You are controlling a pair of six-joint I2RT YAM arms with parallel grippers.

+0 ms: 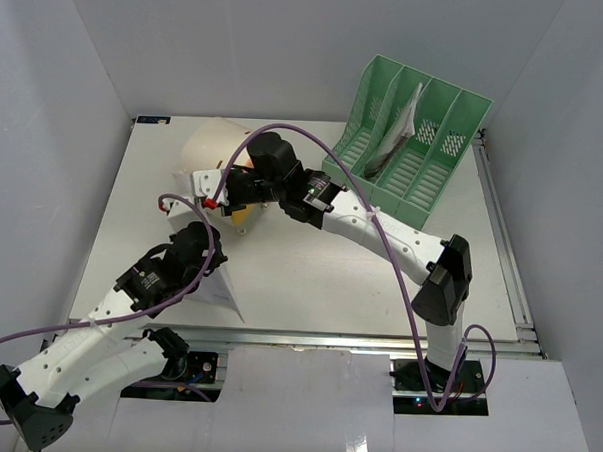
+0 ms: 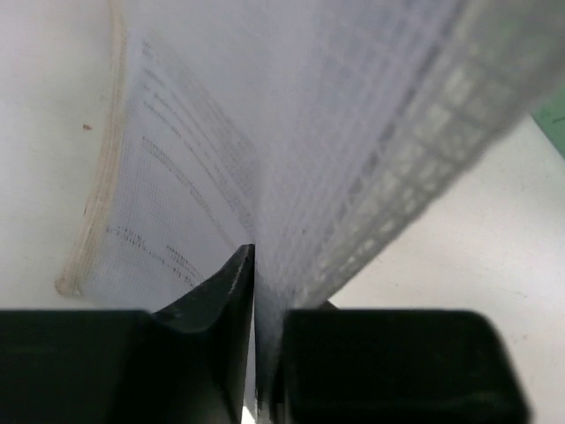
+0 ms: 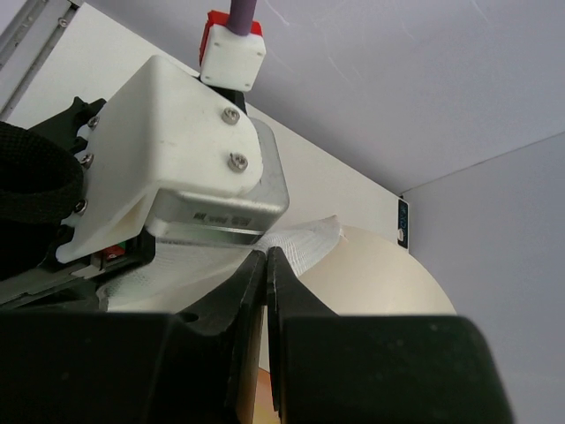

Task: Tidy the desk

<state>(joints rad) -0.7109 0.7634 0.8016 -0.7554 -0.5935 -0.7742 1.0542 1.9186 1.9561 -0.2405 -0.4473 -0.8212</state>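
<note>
Left gripper (image 2: 262, 283) jaws are clamped on a mesh sheet (image 2: 291, 159), just in front of the cream box (image 1: 210, 147). Right gripper (image 3: 267, 256) jaws are closed at that sheet's edge, also just in front of the box; can't tell if they actually pinch it. Desk (image 1: 309, 276) lies under the box, with the green file rack (image 1: 415, 141) standing on it to the box's right.
</note>
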